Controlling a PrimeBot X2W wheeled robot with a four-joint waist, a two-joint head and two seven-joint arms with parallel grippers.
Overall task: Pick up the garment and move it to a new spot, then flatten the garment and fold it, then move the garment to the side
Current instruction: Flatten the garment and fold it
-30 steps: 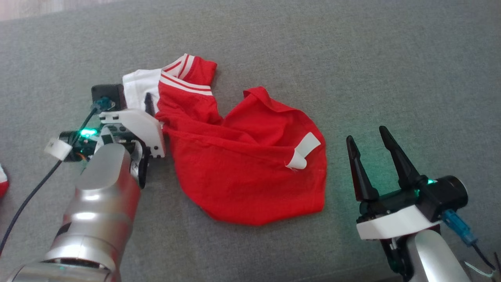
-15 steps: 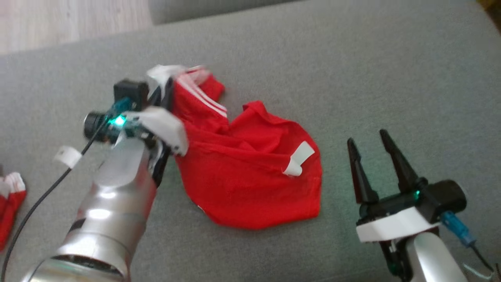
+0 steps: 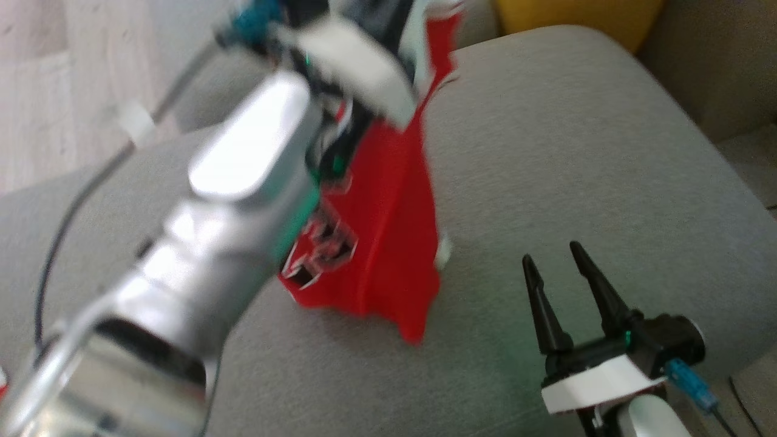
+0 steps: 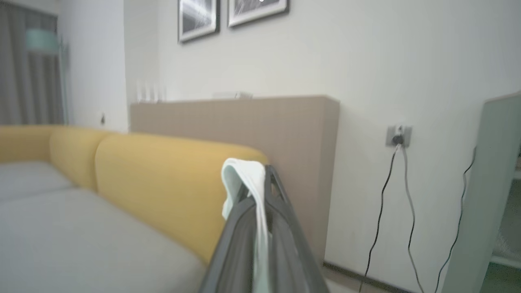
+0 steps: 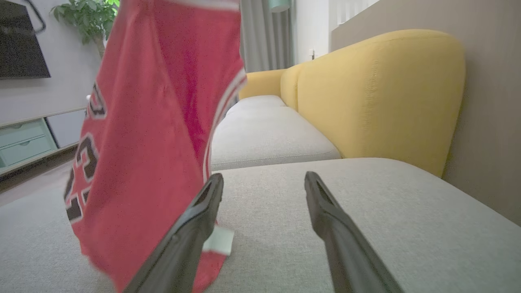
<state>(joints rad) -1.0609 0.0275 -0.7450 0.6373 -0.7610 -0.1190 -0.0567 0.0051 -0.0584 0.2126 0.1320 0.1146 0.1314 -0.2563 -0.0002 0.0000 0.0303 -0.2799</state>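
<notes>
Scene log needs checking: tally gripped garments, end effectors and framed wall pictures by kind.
Gripped red garment: 1
End effectors: 2 (left end effector, right end effector)
Framed pictures: 2
Total: 5

left jaws pinched, right jaws apart
</notes>
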